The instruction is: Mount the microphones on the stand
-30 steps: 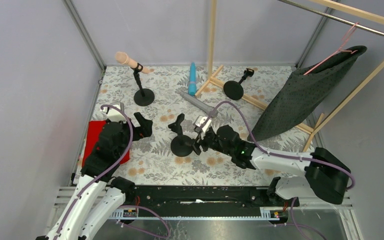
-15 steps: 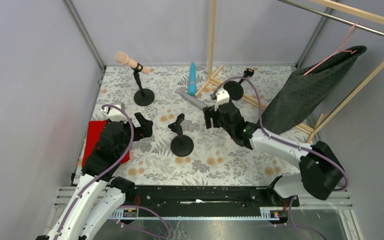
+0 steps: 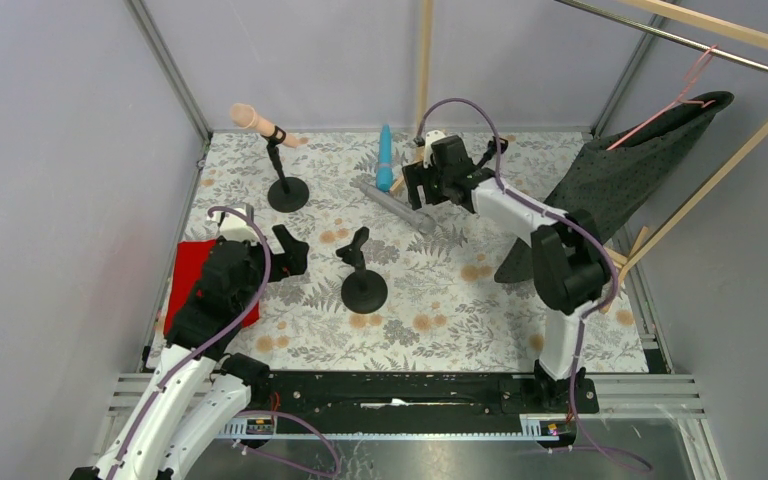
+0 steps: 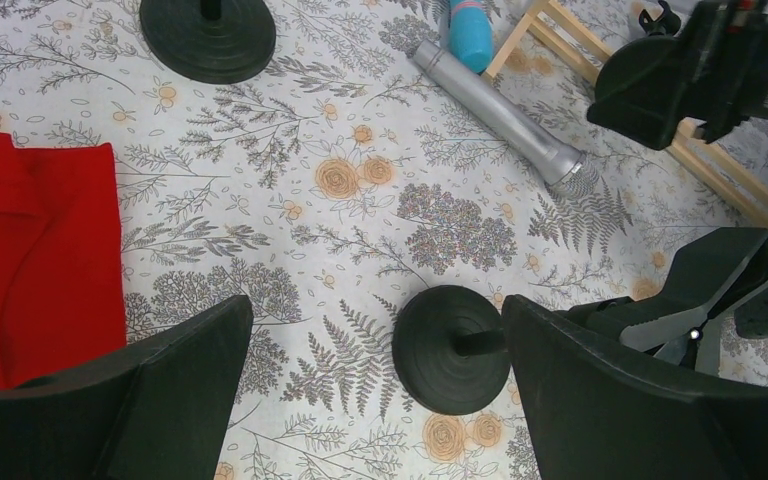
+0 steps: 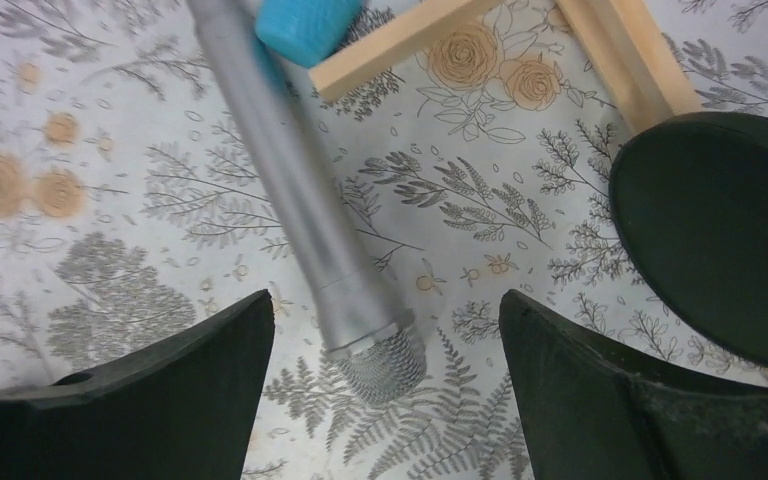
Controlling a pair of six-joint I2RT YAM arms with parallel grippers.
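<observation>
Arms apart, right pincer (image 5: 382,305) extended far, spread above silver microphone (image 5: 290,190), left pincer (image 4: 376,308) raised, released.

silver mic (image 5: 295,200) satin metal, stand base (image 5: 720,240) matt, prob. plastic

A silver-grey microphone (image 5: 300,200) lies slantwise on the floral tablecloth (image 5: 110,250), its mesh head toward 6 o'clock. The wide-parted fingers (image 5: 160,400) of the right gripper (image 5: 385,315) frame it at 7 and 5 o'clock. At 12 o'clock, a blue microphone (image 5: 310,25) ends just beside a wooden bar (image 5: 400,40). A black stand base (image 5: 720,240) fills 3 o'clock.
</observation>
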